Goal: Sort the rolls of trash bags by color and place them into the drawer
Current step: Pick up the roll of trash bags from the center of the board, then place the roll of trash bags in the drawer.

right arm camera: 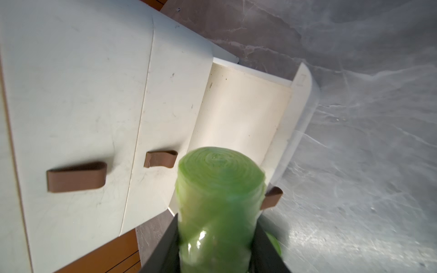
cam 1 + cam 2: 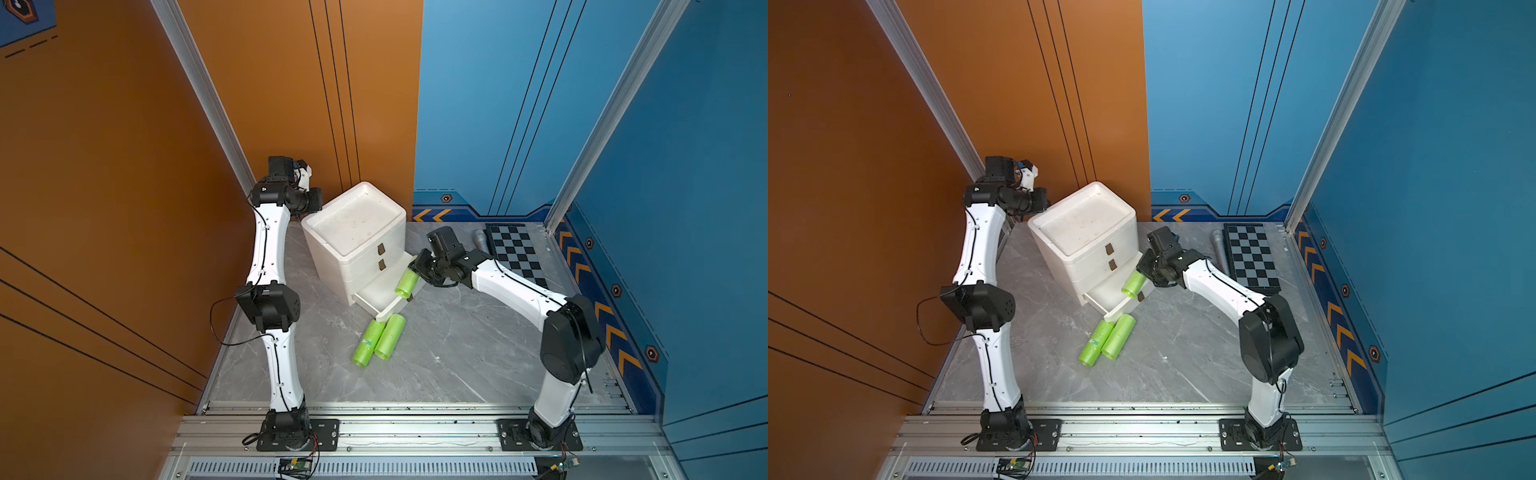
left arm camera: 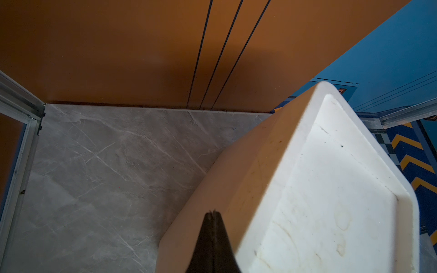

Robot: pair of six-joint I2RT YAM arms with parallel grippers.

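Observation:
My right gripper (image 1: pixel 217 218) is shut on a lime green roll of trash bags (image 1: pixel 217 189), which juts out past the fingertips. In both top views this roll (image 2: pixel 406 282) (image 2: pixel 1133 284) hangs over the right end of the open bottom drawer (image 2: pixel 376 293) (image 1: pixel 241 106), whose inside shows bare. Two more green rolls (image 2: pixel 368 343) (image 2: pixel 390 336) lie side by side on the table just in front of the drawer. My left gripper (image 3: pixel 213 211) is shut and empty, above the back left corner of the white drawer unit (image 3: pixel 331 189).
The white drawer unit (image 2: pixel 353 220) has two upper drawers shut, with brown pull tabs (image 1: pixel 75 176). A chessboard (image 2: pixel 517 253) and a grey microphone (image 2: pixel 480 241) lie at the back right. Orange and blue walls close in the table.

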